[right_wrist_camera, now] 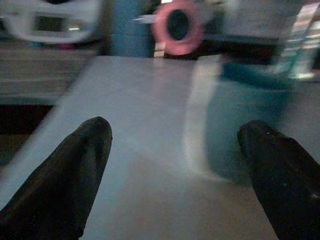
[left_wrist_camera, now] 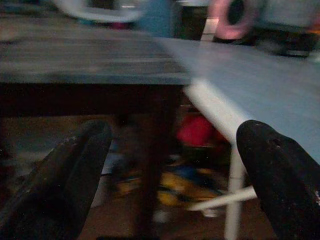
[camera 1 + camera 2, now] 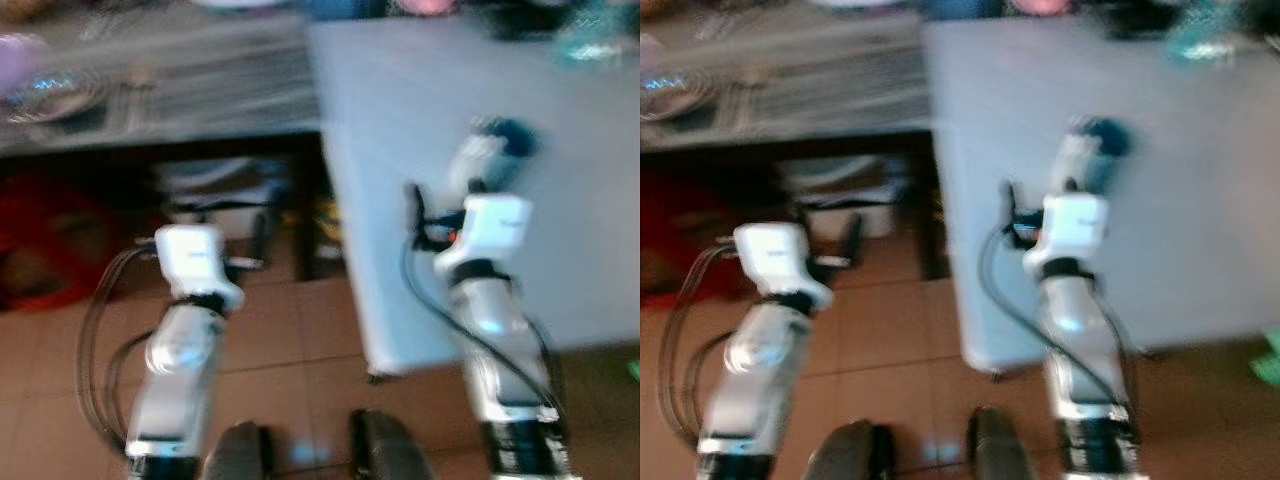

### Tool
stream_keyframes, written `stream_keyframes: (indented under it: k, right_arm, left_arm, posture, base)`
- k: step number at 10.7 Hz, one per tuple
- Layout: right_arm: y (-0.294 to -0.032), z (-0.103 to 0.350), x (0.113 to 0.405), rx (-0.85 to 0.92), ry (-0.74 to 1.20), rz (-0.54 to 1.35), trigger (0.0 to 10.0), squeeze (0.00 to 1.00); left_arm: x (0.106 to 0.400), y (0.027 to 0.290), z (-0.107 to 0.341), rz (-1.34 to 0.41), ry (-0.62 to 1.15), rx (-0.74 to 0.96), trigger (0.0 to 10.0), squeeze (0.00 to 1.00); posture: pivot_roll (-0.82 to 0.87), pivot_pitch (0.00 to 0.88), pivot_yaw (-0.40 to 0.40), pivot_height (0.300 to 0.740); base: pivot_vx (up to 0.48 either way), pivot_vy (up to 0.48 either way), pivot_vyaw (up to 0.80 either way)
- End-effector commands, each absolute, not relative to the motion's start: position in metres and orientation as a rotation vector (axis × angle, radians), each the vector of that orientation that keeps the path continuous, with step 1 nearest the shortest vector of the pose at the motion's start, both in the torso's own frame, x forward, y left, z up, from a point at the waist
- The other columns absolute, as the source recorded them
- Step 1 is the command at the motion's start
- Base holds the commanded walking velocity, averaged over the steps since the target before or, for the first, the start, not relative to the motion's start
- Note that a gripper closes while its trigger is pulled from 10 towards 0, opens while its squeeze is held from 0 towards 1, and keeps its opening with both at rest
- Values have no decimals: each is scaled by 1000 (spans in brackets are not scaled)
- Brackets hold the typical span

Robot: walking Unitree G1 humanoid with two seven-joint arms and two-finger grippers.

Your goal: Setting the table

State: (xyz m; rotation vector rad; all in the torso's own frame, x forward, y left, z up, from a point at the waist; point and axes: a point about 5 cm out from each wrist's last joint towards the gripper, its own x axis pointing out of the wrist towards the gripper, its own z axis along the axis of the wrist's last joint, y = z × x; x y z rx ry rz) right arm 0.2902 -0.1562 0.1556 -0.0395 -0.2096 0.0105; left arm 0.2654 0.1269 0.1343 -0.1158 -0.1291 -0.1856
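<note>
All views are blurred. The right gripper is held over the grey table, presumably set for a pick — its fingers are spread wide and hold nothing. A teal cup stands on the table just ahead, nearer one finger. The left gripper is kept off the table edge, low beside it — fingers wide, empty.
</note>
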Motion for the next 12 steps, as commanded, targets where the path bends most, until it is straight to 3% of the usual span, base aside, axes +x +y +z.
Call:
stream_keyframes:
  k: [1, 5, 12]
  right_arm:
    - [-150, 156, 289, -26, -209, 32, 10000, 0]
    - [-150, 158, 294, -27, -209, 41, 10000, 0]
    - [-174, 163, 315, -98, -200, -59, 10000, 0]
  left_arm:
    - [264, 135, 133, -163, -123, -96, 10000, 0]
    - [263, 134, 135, -170, -121, -95, 10000, 0]
    - [254, 134, 134, -205, -93, -87, 10000, 0]
  posture:
    - [-50, 198, -4, 740]
    - [-44, 220, 6, 740]
    - [-23, 257, 22, 740]
  base:
    - [0, 0, 0]
    - [0, 0, 0]
    - [0, 0, 0]
